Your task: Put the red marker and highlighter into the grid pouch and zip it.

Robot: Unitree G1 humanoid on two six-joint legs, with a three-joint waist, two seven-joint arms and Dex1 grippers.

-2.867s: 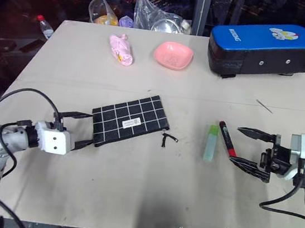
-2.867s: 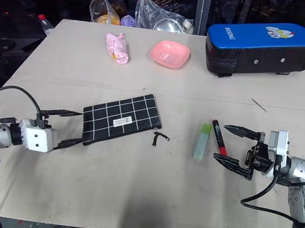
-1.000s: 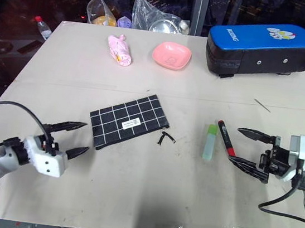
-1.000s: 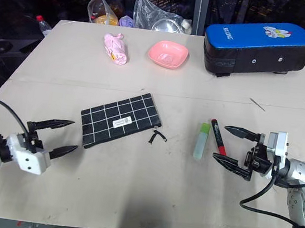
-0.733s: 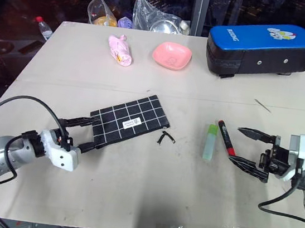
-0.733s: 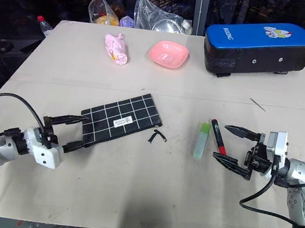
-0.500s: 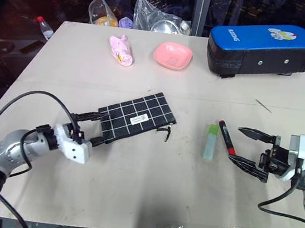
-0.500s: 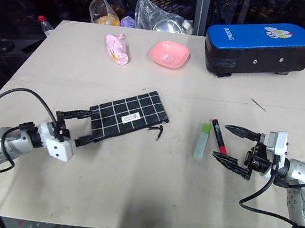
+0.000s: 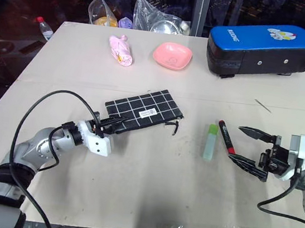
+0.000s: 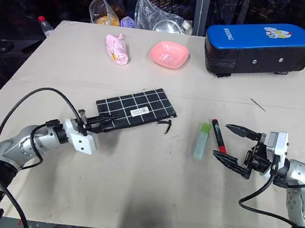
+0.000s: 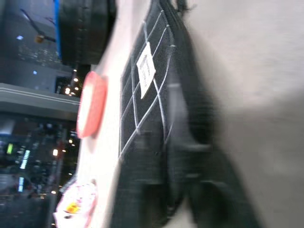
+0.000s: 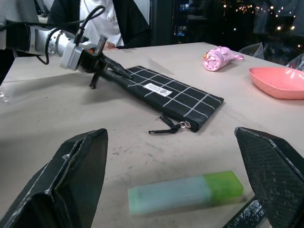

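Table (image 9: pixel 148 192) with pens and a pouch.
Left gripper (image 9: pixel 116 124) pinches the grid pouch (image 9: pixel 144 110) corner, mid frame. Right gripper (image 9: pixel 247 147) waits wide, right of the red marker (image 9: pixel 225 137) and highlighter (image 9: pixel 210 142). Thin cloth might slip out if tugged.

grid pouch (image 9: pixel 144 111): matt cloth | highlighter (image 9: pixel 210 142): smooth plastic | table (image 9: pixel 148 186): matt

Left tool (image 9: pixel 112 124) clamped tight, right tool (image 9: pixel 247 148) spread wide.
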